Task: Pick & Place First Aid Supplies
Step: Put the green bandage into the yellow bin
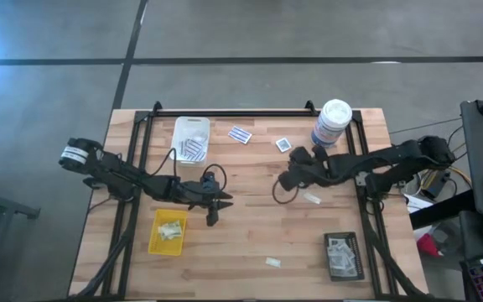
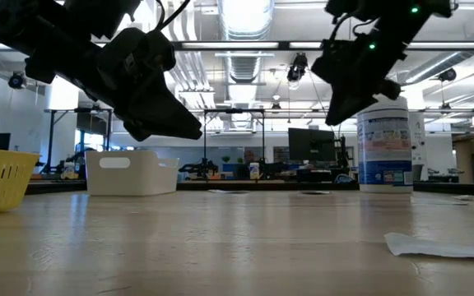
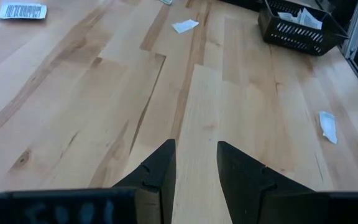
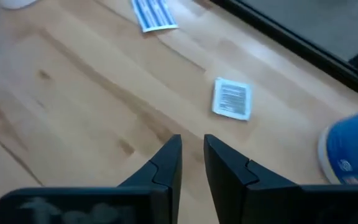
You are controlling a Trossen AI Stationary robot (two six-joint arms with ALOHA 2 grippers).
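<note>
My left gripper hovers open and empty over bare wood right of the yellow tray; its fingers show in the left wrist view. My right gripper hovers mid-table, its fingers narrowly apart and empty. Beyond it lie a white square packet with a dark centre, also in the right wrist view, and a blue-and-white striped packet, also in the right wrist view. A pale strip lies flat near the right gripper. Another pale strip lies near the front edge.
A white tray with packets stands at the far left. A black tray with packets stands at the near right. A tall white canister with a blue label stands at the far right. Black rails run along the table's edges.
</note>
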